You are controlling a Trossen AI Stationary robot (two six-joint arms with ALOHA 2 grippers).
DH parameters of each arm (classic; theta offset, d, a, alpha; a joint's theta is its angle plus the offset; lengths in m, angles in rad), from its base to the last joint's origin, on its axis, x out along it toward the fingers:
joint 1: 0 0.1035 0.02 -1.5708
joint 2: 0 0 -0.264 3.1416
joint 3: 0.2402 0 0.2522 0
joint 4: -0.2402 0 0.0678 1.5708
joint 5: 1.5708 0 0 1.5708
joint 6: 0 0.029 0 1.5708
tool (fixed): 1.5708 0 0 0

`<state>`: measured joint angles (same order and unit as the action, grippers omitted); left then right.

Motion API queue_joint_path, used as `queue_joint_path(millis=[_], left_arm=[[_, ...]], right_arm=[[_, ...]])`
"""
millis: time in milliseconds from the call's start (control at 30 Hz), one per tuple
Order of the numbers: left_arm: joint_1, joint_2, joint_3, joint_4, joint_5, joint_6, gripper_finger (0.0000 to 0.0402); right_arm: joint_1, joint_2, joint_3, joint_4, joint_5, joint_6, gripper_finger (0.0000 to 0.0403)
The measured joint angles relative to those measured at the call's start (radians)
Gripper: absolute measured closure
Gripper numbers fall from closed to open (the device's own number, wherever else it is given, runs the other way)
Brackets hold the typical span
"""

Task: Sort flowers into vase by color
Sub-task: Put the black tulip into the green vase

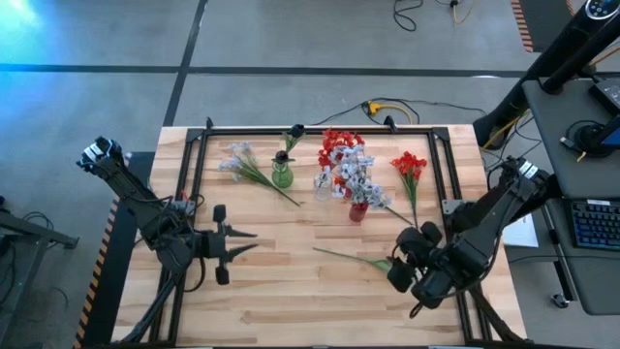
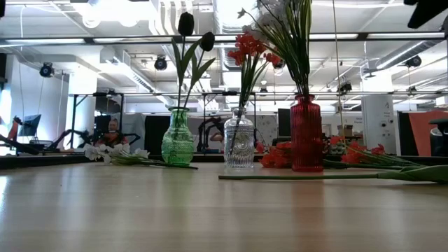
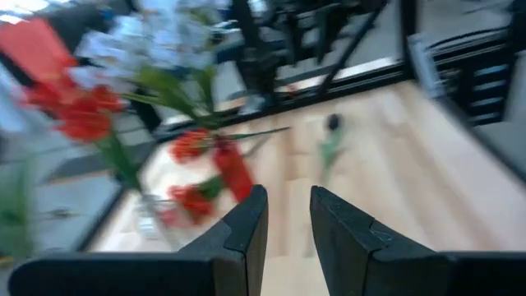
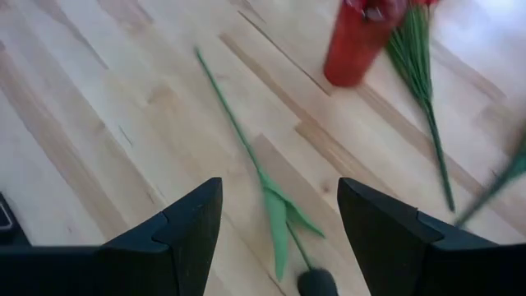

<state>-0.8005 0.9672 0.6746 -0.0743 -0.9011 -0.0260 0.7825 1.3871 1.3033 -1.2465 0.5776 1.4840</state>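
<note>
Wooden table (image 1: 291,291): three vases (image 2: 241,143), one dark-budded flower (image 1: 354,258) lying flat.

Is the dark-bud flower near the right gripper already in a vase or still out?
Out: the dark-bud flower lies flat on the table, below the open right gripper.

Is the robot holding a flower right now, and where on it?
No. Both pincers are empty: the right pincer hangs open over the dark-bud flower lying on the table; the left pincer grips nothing.

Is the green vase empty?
No, the green vase holds dark-budded stems that rise above it in the low view.
</note>
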Motion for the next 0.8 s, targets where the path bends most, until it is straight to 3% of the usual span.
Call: queue_joint_path(millis=[233,433,800], left_arm=[[-0.001,0.020,-0.001,-0.014,0.076,-0.220,0.0324],[-0.001,0.128,-0.003,-0.040,0.191,-0.334,0.0324],[-0.001,0.329,0.047,-0.038,0.213,-0.332,0.0324]], right_arm=[[0.008,0.052,0.000,0.033,0.052,-0.072,0.0170],[0.007,0.089,0.000,0.035,0.050,-0.083,0.0170],[0.007,0.137,0.000,0.059,-0.034,-0.163,0.0170]])
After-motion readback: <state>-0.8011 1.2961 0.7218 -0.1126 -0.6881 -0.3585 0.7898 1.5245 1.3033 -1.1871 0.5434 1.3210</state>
